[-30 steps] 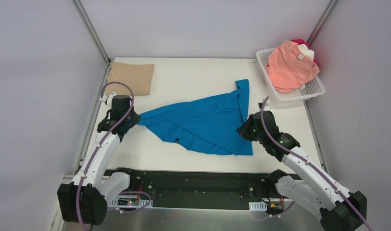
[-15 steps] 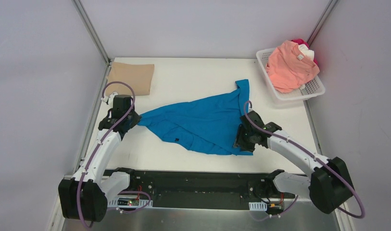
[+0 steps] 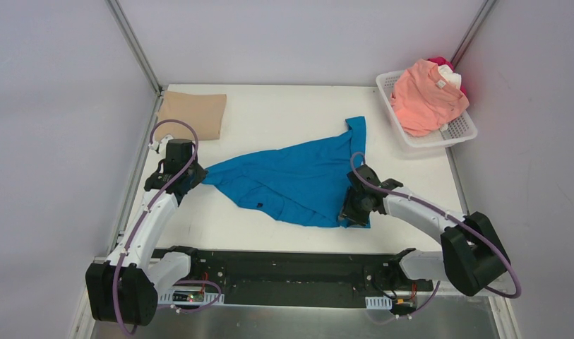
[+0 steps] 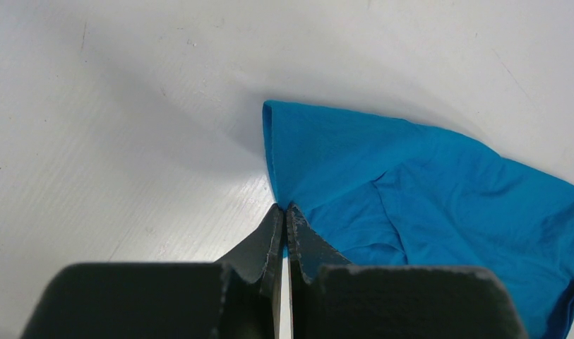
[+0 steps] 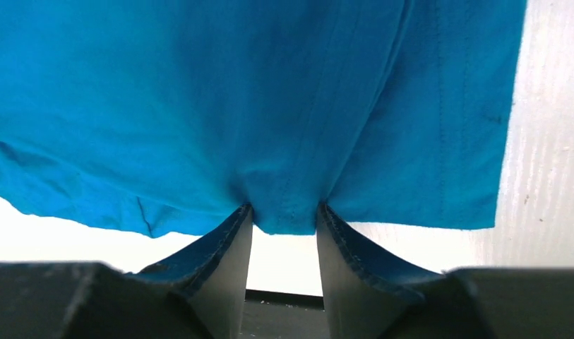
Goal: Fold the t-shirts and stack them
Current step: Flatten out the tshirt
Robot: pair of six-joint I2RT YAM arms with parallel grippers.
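Left pincer [image 4: 284, 210] hides pinched corner of blue shirt [image 4: 411, 191].

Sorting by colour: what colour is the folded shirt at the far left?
The folded shirt is tan, clearest in the top view.

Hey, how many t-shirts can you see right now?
5: a blue shirt spread mid-table, a tan shirt folded at the far left corner, and a salmon-pink shirt, white shirt and red shirt piled in the basket. The pile may hide more.
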